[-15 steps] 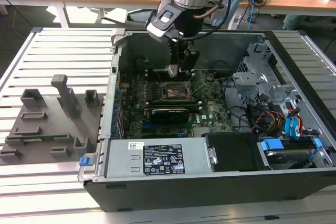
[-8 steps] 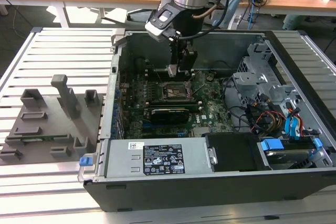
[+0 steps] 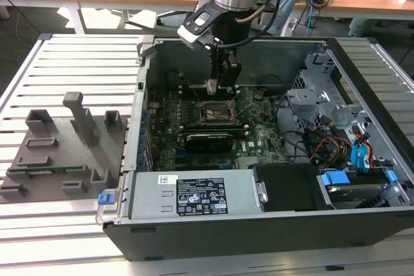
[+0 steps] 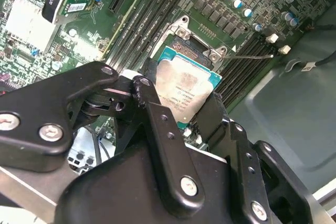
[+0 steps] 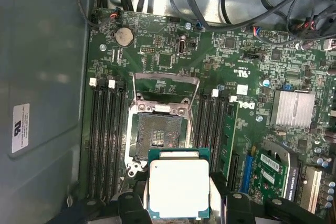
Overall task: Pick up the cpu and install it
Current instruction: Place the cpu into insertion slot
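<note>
Black end effector (image 4: 181, 103), both wrist views: fingers closed on the cpu (image 4: 186, 85), clamping two opposite edges.

Item: cpu (image 5: 178, 187). Flat square chip, silver-grey top, thin green rim. Held level over the motherboard (image 5: 157, 51), overlapping the near edge of the socket in the first wrist view; not seated.

Item: socket (image 5: 157, 135). Dark square recess, bare, with its metal load frame (image 5: 165, 80) swung up and open. Memory slots (image 5: 105, 135) run along both sides (white latches at their ends).

Item: coin cell (image 5: 124, 36), round, on the board well beyond the socket.

Item: finned heatsink (image 5: 294, 108), silver, well apart from the socket.

Item: computer case (image 3: 259, 237), black, lying open on a slatted desk (image 3: 65, 50). In the exterior view the end effector (image 3: 223, 82) reaches down into it, just above the socket (image 3: 217, 113).

Item: power supply (image 3: 194, 195), grey, labelled, along the case's near wall.

Item: grey fixture block (image 3: 65, 147), on the desk at the exterior view's left, beside the case.
</note>
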Available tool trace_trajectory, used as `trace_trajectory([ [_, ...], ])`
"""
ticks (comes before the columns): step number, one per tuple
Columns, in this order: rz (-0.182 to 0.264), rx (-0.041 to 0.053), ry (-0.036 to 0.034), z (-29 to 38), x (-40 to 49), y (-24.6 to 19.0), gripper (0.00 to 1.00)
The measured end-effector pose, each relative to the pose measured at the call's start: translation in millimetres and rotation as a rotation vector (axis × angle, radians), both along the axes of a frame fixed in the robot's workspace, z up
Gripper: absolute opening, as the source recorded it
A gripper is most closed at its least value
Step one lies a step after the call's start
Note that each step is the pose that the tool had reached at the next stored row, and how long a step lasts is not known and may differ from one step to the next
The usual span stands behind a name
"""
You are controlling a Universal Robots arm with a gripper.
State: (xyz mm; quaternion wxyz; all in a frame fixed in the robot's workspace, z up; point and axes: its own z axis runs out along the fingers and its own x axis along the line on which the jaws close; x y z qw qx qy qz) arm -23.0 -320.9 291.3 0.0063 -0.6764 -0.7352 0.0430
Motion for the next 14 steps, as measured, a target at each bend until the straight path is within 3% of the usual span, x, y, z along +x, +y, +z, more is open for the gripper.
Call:
trace_trajectory([
  [1, -0.057, -0.0019, 0.0, 0.0, 0.0, 0.0, 0.54],
  [3, -0.119, -0.004, 0.0, -0.1, 0.0, 0.0, 0.54],
  [7, -0.152, -0.0056, 0.0, -0.1, 0.0, 0.0, 0.54],
  [11, -0.15, -0.0058, 0.0, -0.1, 0.0, 0.0, 0.54],
  [14, -0.083, -0.0058, -0.0002, -0.1, 0.0, 0.0, 0.54],
])
